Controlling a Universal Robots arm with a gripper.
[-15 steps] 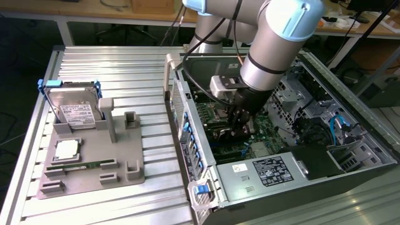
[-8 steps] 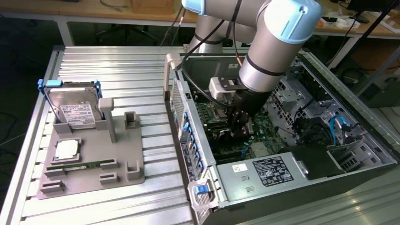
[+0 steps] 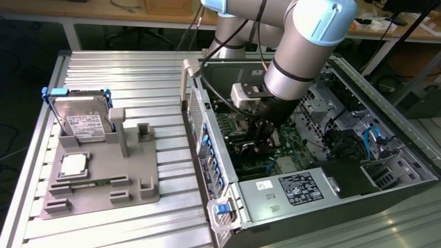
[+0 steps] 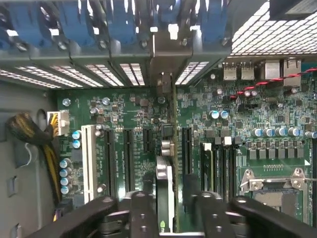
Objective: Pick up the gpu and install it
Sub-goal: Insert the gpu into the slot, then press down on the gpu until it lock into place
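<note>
I see the gpu (image 4: 166, 191) edge-on, standing upright over the motherboard (image 4: 124, 119) slots inside the computer case (image 3: 386, 191); its lower part is hidden. The gripper (image 4: 169, 210) has its fingers (image 4: 141, 213) opening away from both faces.

A ribbed aluminium table (image 3: 124, 67) made of slotted profiles carries everything, and two things stand directly on it. Toward the exterior view's left sits a grey parts holder (image 3: 103, 178), whose slots hold a silver hard drive (image 3: 84, 121) with a white label standing in a blue frame, a square processor (image 3: 74, 164) lying flat and a narrow green memory stick (image 3: 93, 182) just beside it. Toward the exterior view's right, just beside the holder, lies an open computer case (image 3: 303, 199) on its side, its green motherboard (image 4: 129, 111) facing up.
</note>
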